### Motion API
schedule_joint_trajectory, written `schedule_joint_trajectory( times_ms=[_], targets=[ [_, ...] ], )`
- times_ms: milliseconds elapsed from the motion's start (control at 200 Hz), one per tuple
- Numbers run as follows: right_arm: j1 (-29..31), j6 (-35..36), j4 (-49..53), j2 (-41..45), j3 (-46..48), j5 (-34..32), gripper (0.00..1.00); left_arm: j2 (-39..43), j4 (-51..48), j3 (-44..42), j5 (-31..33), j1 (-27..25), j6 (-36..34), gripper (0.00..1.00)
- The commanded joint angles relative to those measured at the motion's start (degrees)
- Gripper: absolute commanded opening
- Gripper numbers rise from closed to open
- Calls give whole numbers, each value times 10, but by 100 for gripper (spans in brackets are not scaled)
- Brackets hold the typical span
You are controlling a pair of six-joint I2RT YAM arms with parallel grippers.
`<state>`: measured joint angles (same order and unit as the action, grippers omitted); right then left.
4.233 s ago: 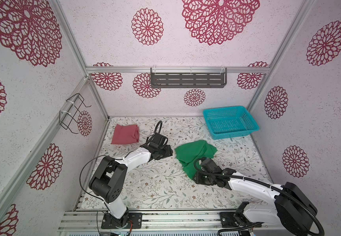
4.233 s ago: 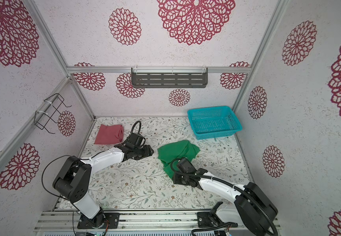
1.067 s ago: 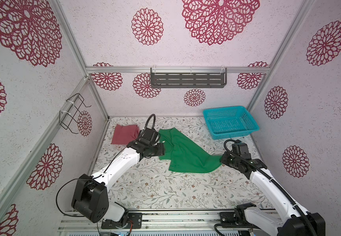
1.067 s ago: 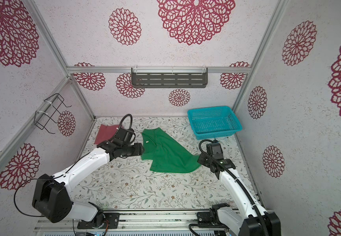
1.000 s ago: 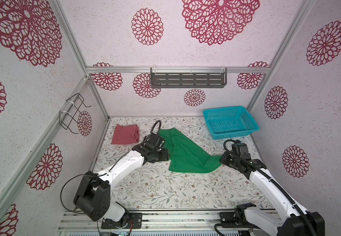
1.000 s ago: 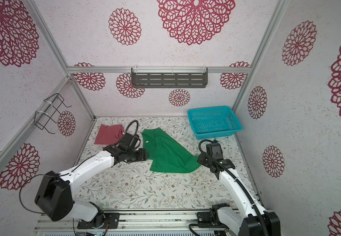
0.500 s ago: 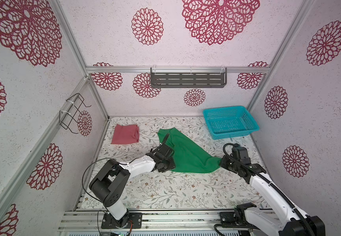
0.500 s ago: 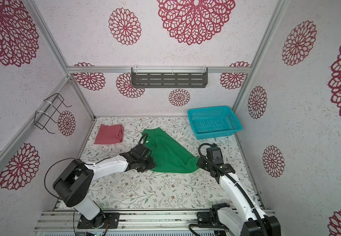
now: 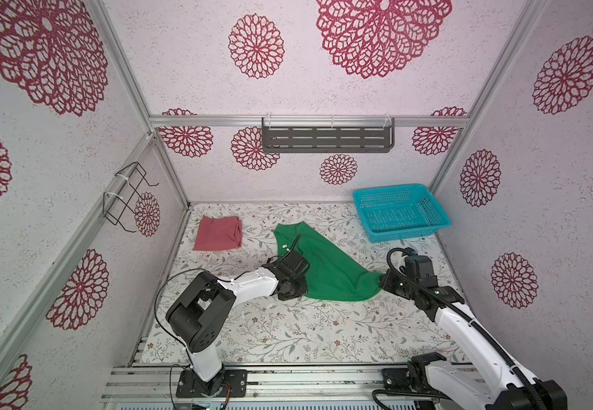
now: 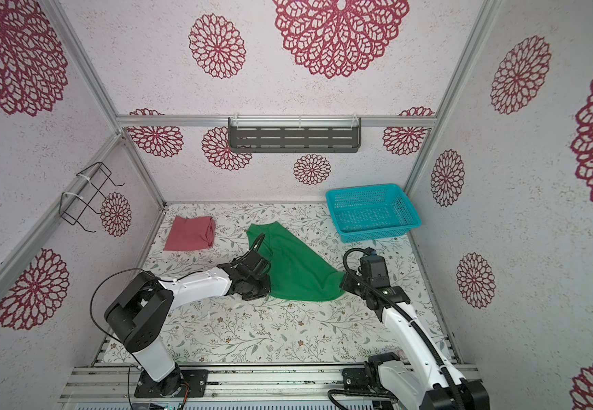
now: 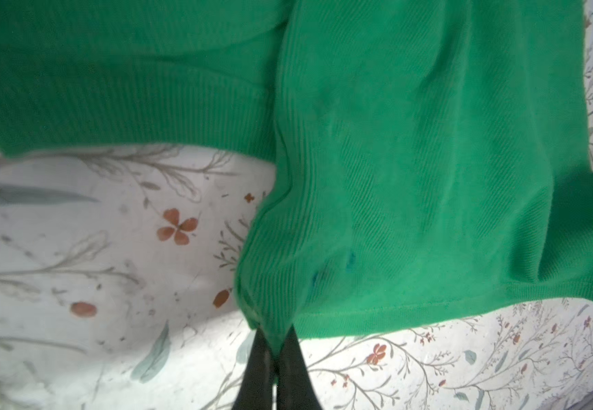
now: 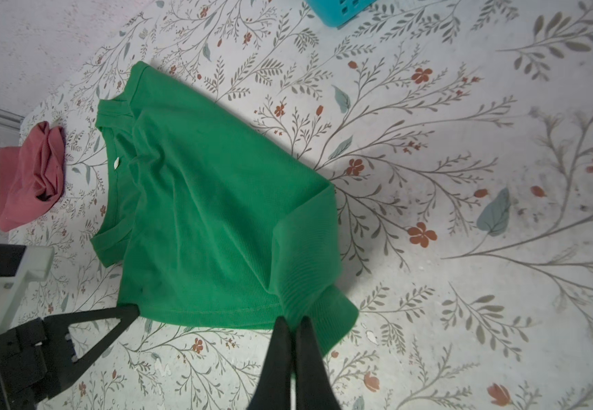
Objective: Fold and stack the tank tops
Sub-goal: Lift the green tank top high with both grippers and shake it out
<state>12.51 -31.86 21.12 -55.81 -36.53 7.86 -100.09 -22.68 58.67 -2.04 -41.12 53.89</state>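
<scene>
The green tank top [image 9: 323, 264] [image 10: 296, 266] lies spread across the middle of the floral mat, neckline toward the back. My left gripper [image 9: 296, 291] [image 11: 275, 337] is shut on its near left hem corner, the cloth pinched between the black fingers. At the near right hem corner my right gripper [image 9: 382, 280] [image 12: 295, 319] is also shut on the green tank top [image 12: 209, 198], which bunches up at the grip. The pink-red tank top [image 9: 218, 233] [image 10: 190, 233] [image 12: 30, 177] lies folded at the back left of the mat, away from both grippers.
A turquoise mesh basket [image 9: 426, 227] [image 10: 401, 227] stands at the back right, against the wall. A dark slotted shelf [image 9: 327, 140] hangs on the back wall and a wire rack [image 9: 126, 198] on the left wall. Floral mat [image 9: 305, 330] shows bare in front of the grippers.
My left gripper moved from the tank top's upper left edge down to its near left hem corner and shut on it. The right gripper shut on its corner.
</scene>
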Motion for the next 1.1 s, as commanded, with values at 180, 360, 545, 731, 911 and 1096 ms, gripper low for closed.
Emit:
schedule_joint_trajectory(
  times_ms=[180,360,545,731,911,1096],
  targets=[
    [14,17,-57,-29,5,53,0,71,-33,31,65,65,-69,0],
    [39,101,-43,-106,-141,-17,0,77,-94,184,88,126,-208,0],
    [38,205,-2,-168,-350,-74,0,67,-210,418,165,146,-369,0],
    [38,239,-15,-157,-486,-61,0,106,-268,561,202,136,-439,0],
    [38,257,-14,-115,-554,-44,0,184,-270,578,296,110,-498,0],
    [38,253,1,-65,-577,-6,0,265,-287,575,339,77,-517,0]
  ],
)
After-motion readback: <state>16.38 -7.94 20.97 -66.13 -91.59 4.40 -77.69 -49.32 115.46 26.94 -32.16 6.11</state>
